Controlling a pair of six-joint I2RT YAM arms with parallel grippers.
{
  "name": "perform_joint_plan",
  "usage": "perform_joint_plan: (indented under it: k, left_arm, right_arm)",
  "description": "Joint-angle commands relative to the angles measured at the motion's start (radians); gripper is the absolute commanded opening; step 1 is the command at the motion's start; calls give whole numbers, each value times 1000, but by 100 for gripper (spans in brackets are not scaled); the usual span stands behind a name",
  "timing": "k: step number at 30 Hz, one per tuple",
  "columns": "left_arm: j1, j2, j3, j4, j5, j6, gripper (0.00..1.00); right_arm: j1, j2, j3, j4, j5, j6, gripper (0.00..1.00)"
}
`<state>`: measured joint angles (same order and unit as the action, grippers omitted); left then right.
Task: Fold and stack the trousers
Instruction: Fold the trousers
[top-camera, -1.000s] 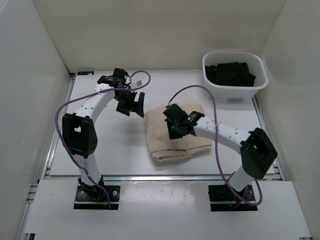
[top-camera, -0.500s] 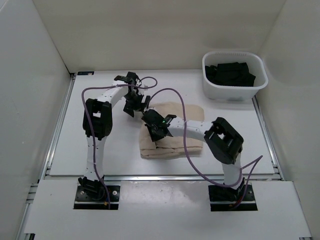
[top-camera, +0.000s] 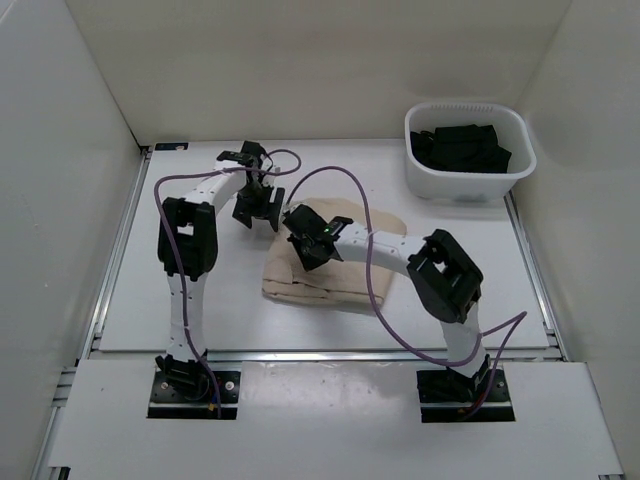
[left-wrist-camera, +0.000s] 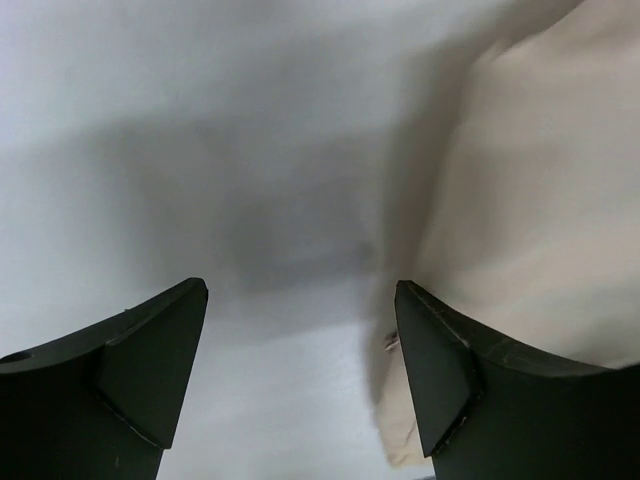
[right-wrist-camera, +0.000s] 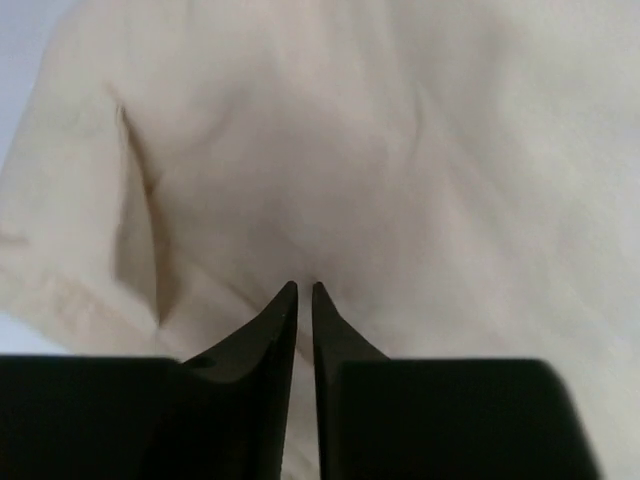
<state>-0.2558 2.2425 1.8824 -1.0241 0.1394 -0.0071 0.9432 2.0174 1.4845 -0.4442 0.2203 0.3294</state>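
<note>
You have one pair of trousers, folded into a single bundle at the table's centre. There are two arms, each with one gripper: the left gripper and the right gripper. Two purple cables run along them, one per arm. One white tub sits at 1 o'clock. You cannot count the dark clothes in it.

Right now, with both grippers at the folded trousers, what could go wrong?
The right gripper is almost closed, tips pressed into the trousers with creases fanning out; a pull may drag the upper layer alone and open the fold. The left gripper is open over the table, only one finger near the cloth's edge, so closing may miss it. The purple cable hangs across the bundle and might snag.
</note>
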Motion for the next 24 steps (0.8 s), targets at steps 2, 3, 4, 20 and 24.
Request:
perform_joint_plan:
  k: [2, 3, 4, 20, 24]
  left_arm:
    - [9, -158, -117, 5, -43, 7, 87]
    - [18, -190, -133, 6, -43, 7, 87]
    - [27, -208, -161, 15, -28, 7, 89]
    - [292, -613, -534, 64, 58, 7, 96]
    - [393, -672, -624, 64, 100, 7, 96]
  right_arm:
    - [-6, -124, -4, -69, -73, -116, 21]
    - [-6, -172, -4, -85, -37, -107, 37]
    - [-17, -207, -33, -94, 0, -89, 44]
    - [-552, -110, -170, -280, 389, 442, 0]
    - [-570, 15, -63, -246, 304, 387, 0]
